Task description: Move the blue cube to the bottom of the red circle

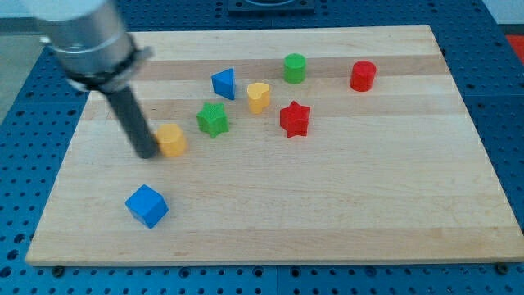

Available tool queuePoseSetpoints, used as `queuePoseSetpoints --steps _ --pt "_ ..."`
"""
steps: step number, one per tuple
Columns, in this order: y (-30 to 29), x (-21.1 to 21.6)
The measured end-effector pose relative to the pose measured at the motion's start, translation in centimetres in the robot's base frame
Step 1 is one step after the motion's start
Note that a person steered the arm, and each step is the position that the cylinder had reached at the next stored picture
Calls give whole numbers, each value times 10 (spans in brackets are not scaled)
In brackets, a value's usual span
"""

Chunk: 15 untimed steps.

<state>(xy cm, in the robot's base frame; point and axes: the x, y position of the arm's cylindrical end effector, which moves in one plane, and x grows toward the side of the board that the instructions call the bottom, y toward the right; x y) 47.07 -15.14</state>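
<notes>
the wooden board (327, 213) fills the view. my tip (146, 153) has no jaws, just a bare rod, touching the orange block (172, 140) on its left side. the blue cube (146, 206) sits near the view's bottom left, well apart from the red circle (363, 75) at top right.

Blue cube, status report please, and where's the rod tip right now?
My tip beside orange block, above the blue cube, not touching it. Red circle far at view's upper right. Red star near the path.
</notes>
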Motion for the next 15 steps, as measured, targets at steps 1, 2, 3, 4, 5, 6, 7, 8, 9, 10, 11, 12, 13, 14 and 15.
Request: queuePoseSetpoints --steps 1,2,3,4,5,6,7,8,9,10,11,12,13,14,15 --pt "47 0" --pt "68 0" --pt "-14 24" --pt "-17 -1" --pt "-15 -22" --pt "48 -24" --pt "81 -23" --pt "105 -25" --pt "104 -18" --pt "44 13" --pt "-45 49" --pt "-51 78" --pt "-48 110" --pt "44 98" --pt "82 85"
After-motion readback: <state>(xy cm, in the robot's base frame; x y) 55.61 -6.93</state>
